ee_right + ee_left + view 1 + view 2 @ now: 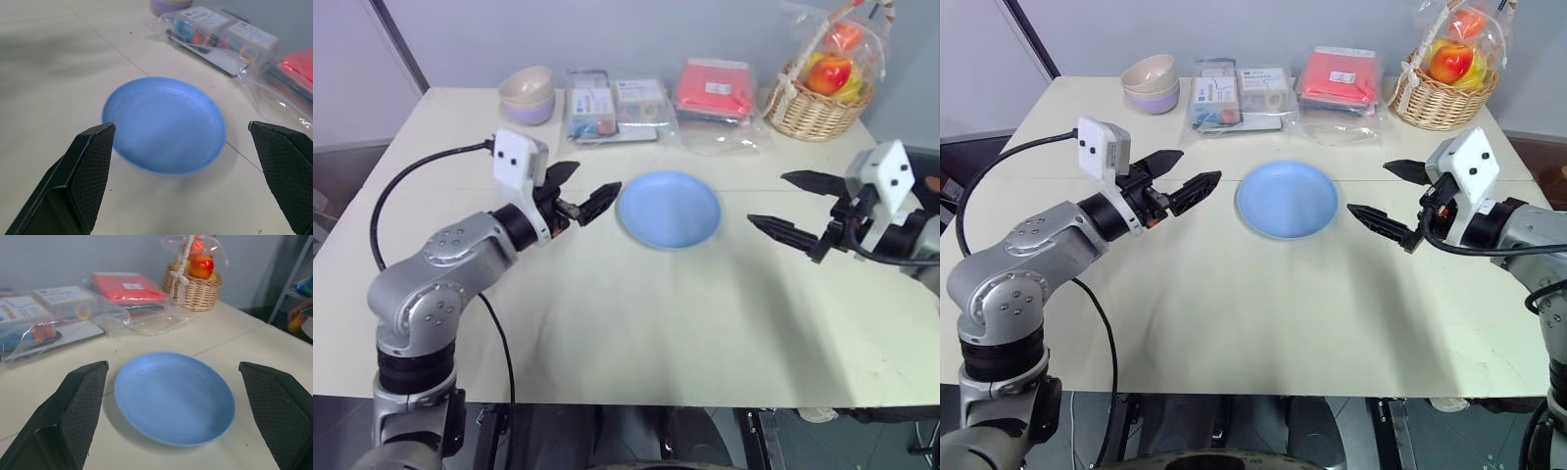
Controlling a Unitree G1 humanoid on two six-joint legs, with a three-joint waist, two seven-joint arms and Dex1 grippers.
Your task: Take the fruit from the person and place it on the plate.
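Observation:
The light-blue plate [669, 209] lies flat and bare in the middle of the table. My left gripper [597, 178] hovers just left of it, open, pointing at the rim with nothing between its fingers. On the plate's other side my right gripper [769, 199] stands open and holds nothing, a short gap from the rim. Both wrist views look across the plate [173, 399] between spread fingers. A small yellow-orange shape [296, 323] with something pinkish above it shows past the table's right end. It is too small to tell whether it is the fruit in the person's hand.
Along the far edge stand stacked beige and lavender bowls [529, 95], clear-wrapped packets [617, 106], a red packet [715, 88] and a wrapped wicker basket [818, 98] of red-and-yellow fruits. A black cable [386, 196] loops from my left wrist. Bare tabletop stretches in front of the plate.

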